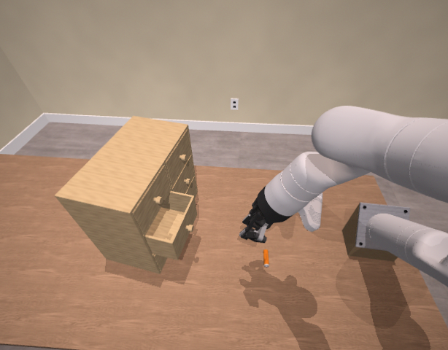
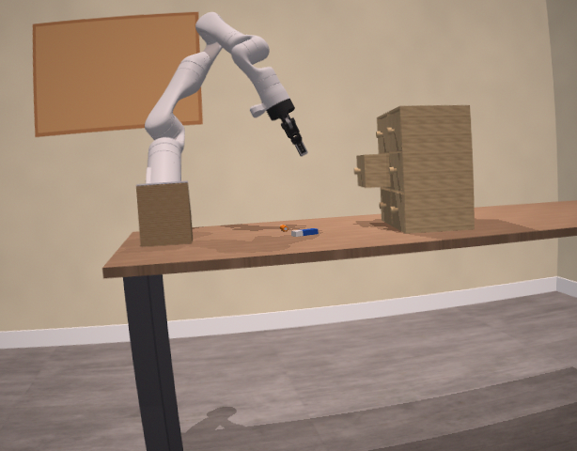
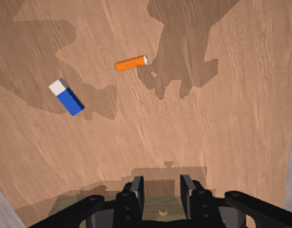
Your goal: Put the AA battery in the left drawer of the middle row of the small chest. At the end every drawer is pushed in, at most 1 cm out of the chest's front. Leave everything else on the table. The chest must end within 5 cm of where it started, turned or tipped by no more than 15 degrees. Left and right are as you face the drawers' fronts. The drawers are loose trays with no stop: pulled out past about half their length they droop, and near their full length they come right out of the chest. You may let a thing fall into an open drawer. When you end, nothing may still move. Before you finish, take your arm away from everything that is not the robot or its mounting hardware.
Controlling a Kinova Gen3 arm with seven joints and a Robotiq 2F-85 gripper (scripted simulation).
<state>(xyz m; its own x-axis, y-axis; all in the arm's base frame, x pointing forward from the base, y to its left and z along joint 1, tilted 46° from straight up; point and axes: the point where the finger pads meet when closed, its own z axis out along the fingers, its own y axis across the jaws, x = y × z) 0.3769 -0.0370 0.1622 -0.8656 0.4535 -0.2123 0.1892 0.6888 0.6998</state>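
The orange AA battery (image 1: pixel 265 257) (image 2: pixel 283 227) (image 3: pixel 131 64) lies on its side on the table. My gripper (image 1: pixel 253 238) (image 2: pixel 302 153) (image 3: pixel 162 186) is partly open with nothing between its fingers. It is tilted and hangs high above the table, between the robot's base and the chest. The small chest (image 1: pixel 114 162) (image 2: pixel 437 169) stands upright. Its left middle drawer (image 1: pixel 162 246) (image 2: pixel 373 170) is pulled well out and looks level. I see nothing in the part of its tray that shows. The other drawers whose fronts show look pushed in.
A blue and white block (image 2: pixel 305 232) (image 3: pixel 67 97) lies on the table (image 1: pixel 217 308) (image 2: pixel 425 242) near the battery. It does not show in the top view. The robot's base block (image 1: pixel 352 233) (image 2: pixel 164 213) stands at the table's end opposite the chest fronts.
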